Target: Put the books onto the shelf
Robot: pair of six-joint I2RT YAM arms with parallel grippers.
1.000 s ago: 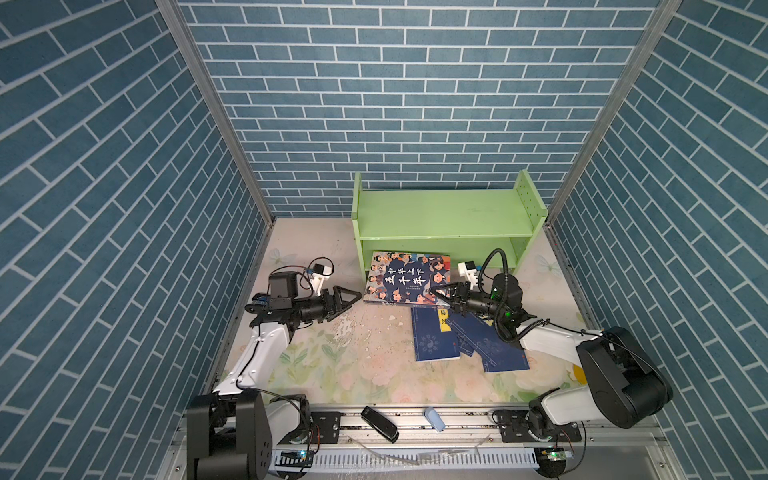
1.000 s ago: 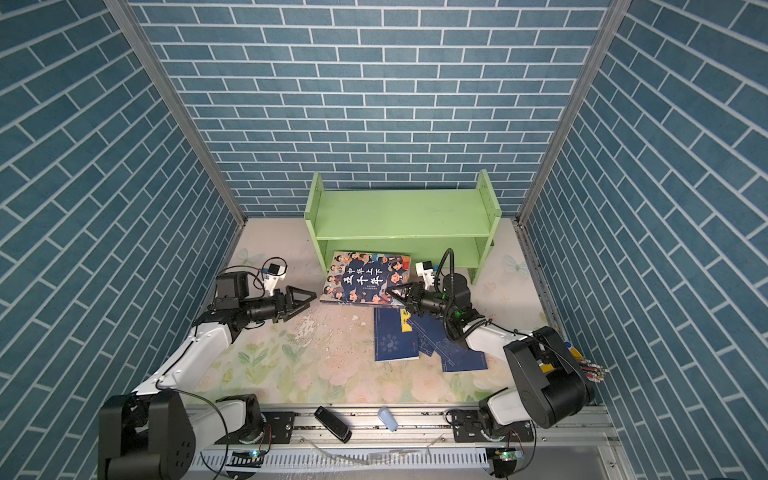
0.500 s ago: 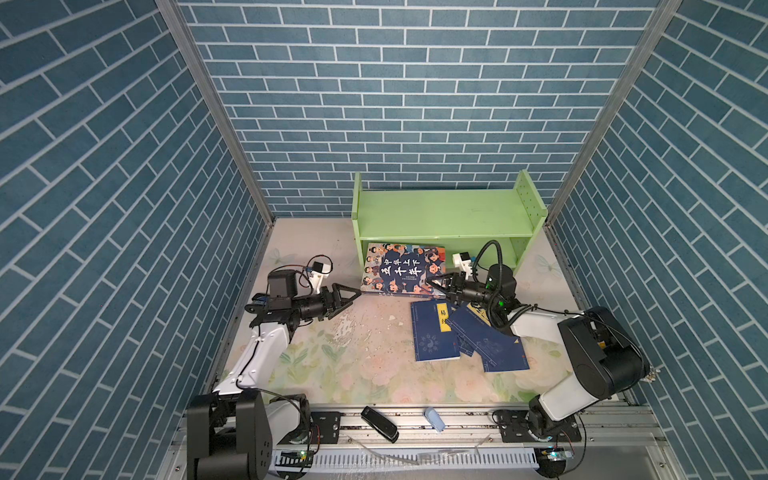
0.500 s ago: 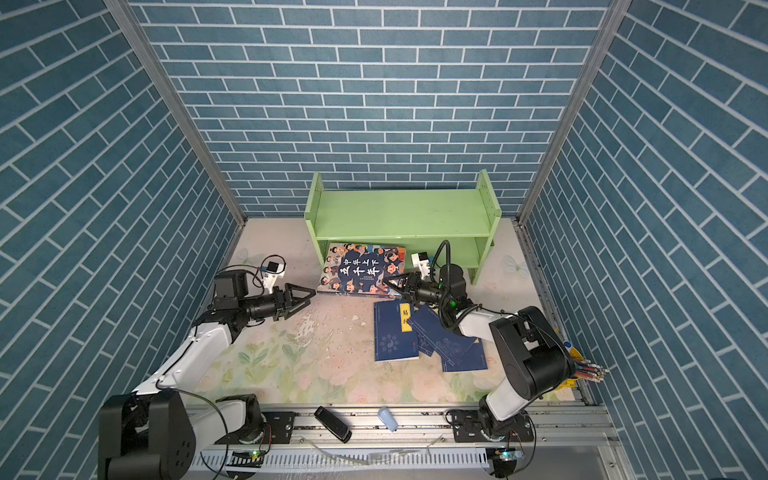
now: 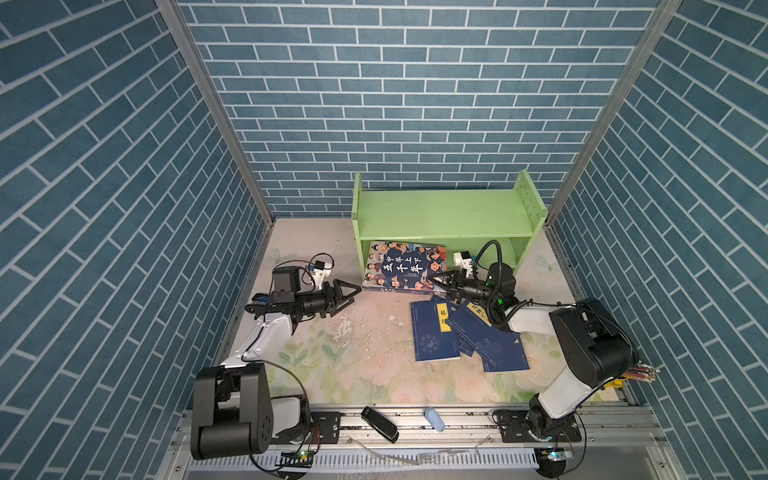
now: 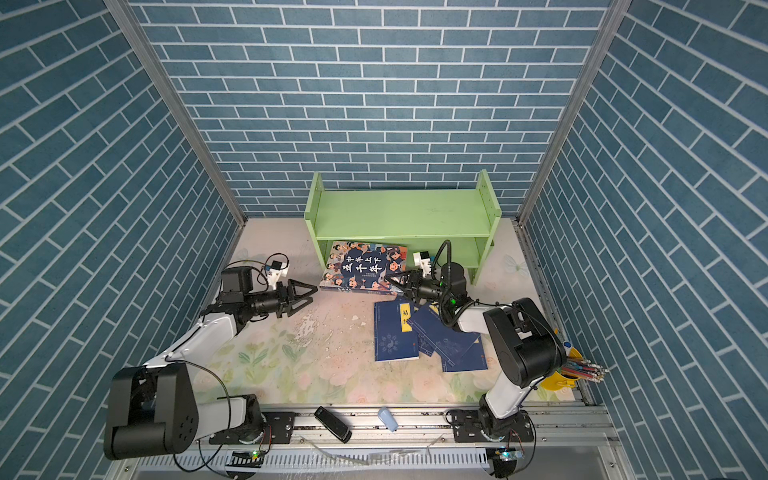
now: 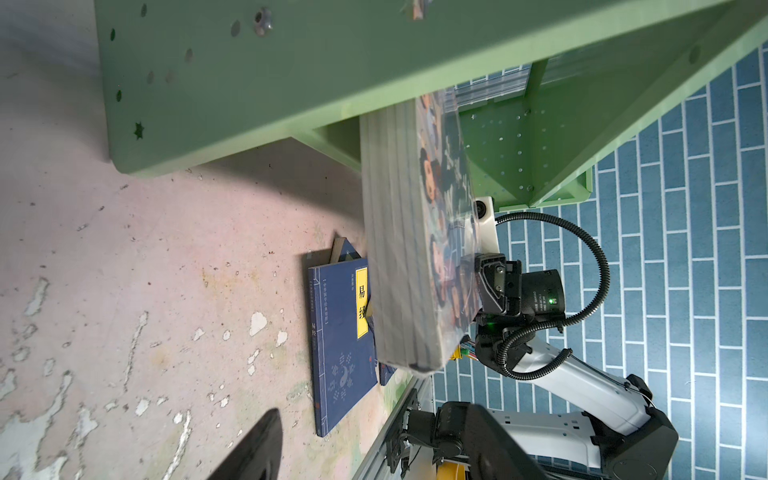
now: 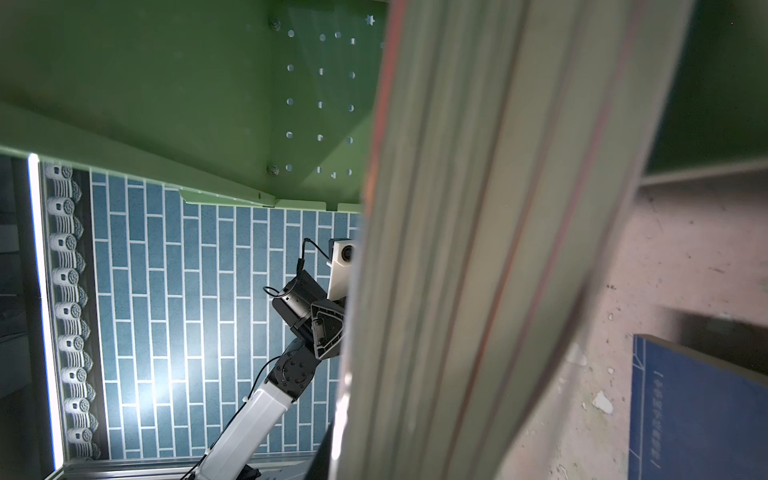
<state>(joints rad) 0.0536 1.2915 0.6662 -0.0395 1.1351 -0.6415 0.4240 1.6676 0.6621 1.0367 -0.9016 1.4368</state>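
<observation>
The large book (image 5: 403, 266) (image 6: 363, 266) with cartoon figures is tilted, and its far edge reaches in under the upper board of the green shelf (image 5: 440, 212) (image 6: 399, 208). My right gripper (image 5: 436, 282) (image 6: 394, 282) is shut on the book's right edge; the page edges (image 8: 478, 249) fill the right wrist view. My left gripper (image 5: 356, 293) (image 6: 312, 294) is open just left of the book's near left corner, apart from it. Both fingers show in the left wrist view, facing the book's side (image 7: 399, 249). Navy books (image 5: 434, 332) (image 5: 490, 343) (image 6: 395, 332) (image 7: 340, 332) lie overlapping on the mat.
Blue brick walls close in the left, back and right. A black stapler-like thing (image 5: 379, 417) and a small pale blue object (image 5: 434, 419) lie on the front rail. A yellow cup of pencils (image 5: 623, 376) stands at the right, beside the right arm's base.
The right gripper has carried the large book a little toward the shelf and tipped it up. The left gripper has stayed in place, its jaws slightly narrower.
</observation>
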